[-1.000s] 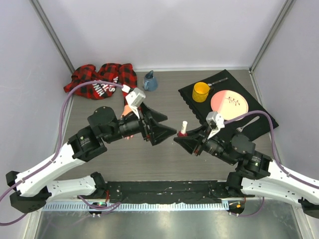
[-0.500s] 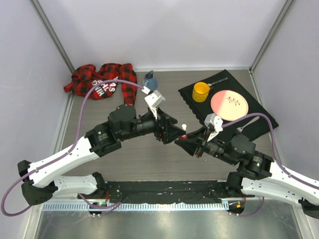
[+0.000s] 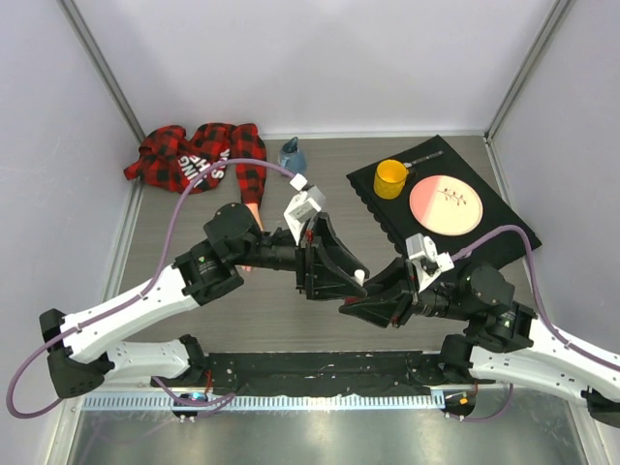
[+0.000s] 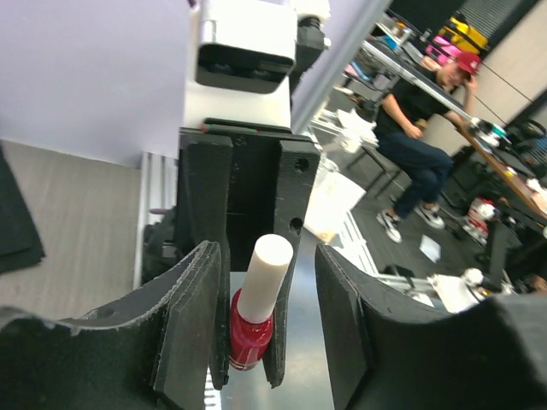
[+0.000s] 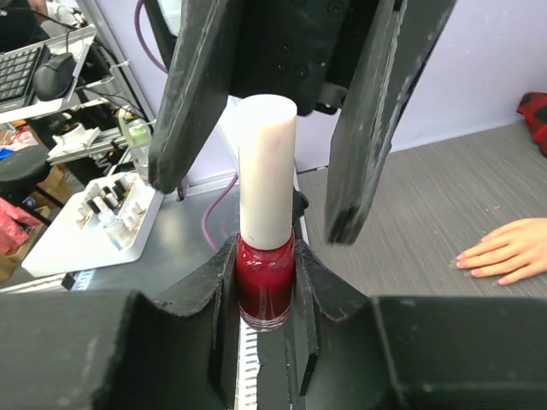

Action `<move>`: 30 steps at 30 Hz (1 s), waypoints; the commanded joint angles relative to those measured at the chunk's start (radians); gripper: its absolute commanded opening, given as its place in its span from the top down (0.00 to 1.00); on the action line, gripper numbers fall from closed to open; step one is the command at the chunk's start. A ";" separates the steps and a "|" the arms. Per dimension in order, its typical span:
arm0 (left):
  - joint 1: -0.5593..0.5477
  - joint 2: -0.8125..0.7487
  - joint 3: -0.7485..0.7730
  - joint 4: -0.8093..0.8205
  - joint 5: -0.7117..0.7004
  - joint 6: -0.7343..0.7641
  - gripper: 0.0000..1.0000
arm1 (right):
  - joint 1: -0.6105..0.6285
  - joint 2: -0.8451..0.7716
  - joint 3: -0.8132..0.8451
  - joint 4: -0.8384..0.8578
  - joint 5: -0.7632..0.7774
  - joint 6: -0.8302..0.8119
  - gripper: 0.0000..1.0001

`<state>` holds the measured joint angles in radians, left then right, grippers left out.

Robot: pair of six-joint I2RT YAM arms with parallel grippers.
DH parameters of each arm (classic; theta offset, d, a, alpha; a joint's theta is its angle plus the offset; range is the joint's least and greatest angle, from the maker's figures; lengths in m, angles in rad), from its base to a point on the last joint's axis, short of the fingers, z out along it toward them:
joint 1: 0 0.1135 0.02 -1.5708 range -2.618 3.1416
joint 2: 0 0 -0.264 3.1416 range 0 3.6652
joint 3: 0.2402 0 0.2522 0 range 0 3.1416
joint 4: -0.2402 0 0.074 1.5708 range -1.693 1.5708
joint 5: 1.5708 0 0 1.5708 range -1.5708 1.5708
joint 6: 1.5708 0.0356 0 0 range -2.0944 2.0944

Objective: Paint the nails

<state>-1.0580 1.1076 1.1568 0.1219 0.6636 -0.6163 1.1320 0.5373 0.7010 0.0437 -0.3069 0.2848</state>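
Note:
My right gripper (image 5: 265, 256) is shut on the body of a small red polish bottle (image 5: 265, 290) with a white cap (image 5: 267, 171), held up off the table. My left gripper (image 4: 269, 282) is open, its jaws on either side of the cap without touching it; the cap (image 4: 265, 273) and bottle (image 4: 249, 337) show between them. From above, the two grippers meet mid-table, left (image 3: 349, 275) over right (image 3: 360, 302). The peach mannequin hand (image 5: 504, 249) lies flat on the table; its nails are too small to make out. From above it (image 3: 253, 213) is mostly hidden under my left arm.
The red-and-black plaid sleeve and shirt (image 3: 194, 155) lie at the back left. A blue object (image 3: 293, 157) stands next to them. At the back right a black mat (image 3: 494, 228) carries a yellow cup (image 3: 390, 178) and a pink plate (image 3: 446, 203).
My left arm has swung right, still over the mannequin hand, and its open jaws now flank the cap. My right gripper has raised the bottle and drawn it towards the near edge.

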 commanded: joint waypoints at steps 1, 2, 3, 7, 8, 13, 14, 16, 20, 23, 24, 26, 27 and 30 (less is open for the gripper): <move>0.004 0.000 0.029 0.082 0.103 -0.053 0.50 | 0.002 0.013 0.020 0.096 -0.060 0.024 0.99; 0.004 -0.003 0.029 0.079 0.106 -0.053 0.52 | 0.002 0.013 0.022 0.096 -0.057 0.025 0.99; 0.004 -0.005 0.030 0.068 0.106 -0.048 0.54 | 0.002 0.015 0.022 0.096 -0.054 0.024 0.99; 0.003 -0.006 0.063 -0.005 0.088 -0.004 0.82 | 0.002 0.016 0.028 0.084 -0.006 0.019 0.99; 0.003 -0.006 0.070 -0.030 0.065 0.013 0.87 | 0.002 0.015 0.029 0.078 0.012 0.017 0.99; -0.020 -0.035 0.101 -0.187 -0.203 0.122 1.00 | 0.002 0.050 0.051 0.019 0.299 -0.025 0.99; -0.031 -0.037 0.113 -0.259 -0.291 0.144 1.00 | 0.002 0.068 0.055 0.010 0.378 -0.033 0.99; -0.101 -0.029 0.147 -0.336 -0.633 0.179 1.00 | 0.006 0.113 0.081 -0.019 0.627 -0.067 0.99; -0.232 0.030 0.161 -0.421 -1.186 0.225 1.00 | 0.084 0.264 0.068 0.088 1.056 -0.174 0.99; -0.243 0.043 0.109 -0.358 -1.349 0.211 1.00 | 0.094 0.325 0.066 0.166 1.135 -0.220 0.99; -0.243 0.041 0.086 -0.326 -1.375 0.208 1.00 | 0.094 0.323 0.049 0.206 1.129 -0.226 0.99; -0.243 0.029 0.067 -0.300 -1.418 0.208 1.00 | 0.092 0.311 0.040 0.209 1.066 -0.248 0.99; -0.243 0.028 0.060 -0.288 -1.423 0.202 1.00 | 0.092 0.293 0.029 0.205 1.024 -0.263 0.99; -0.235 0.034 0.075 -0.315 -1.382 0.182 1.00 | 0.089 0.244 0.003 0.196 0.876 -0.279 0.99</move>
<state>-1.2900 1.1633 1.2106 -0.2096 -0.6094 -0.3954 1.2381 0.8734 0.7124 0.1535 0.5674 0.0891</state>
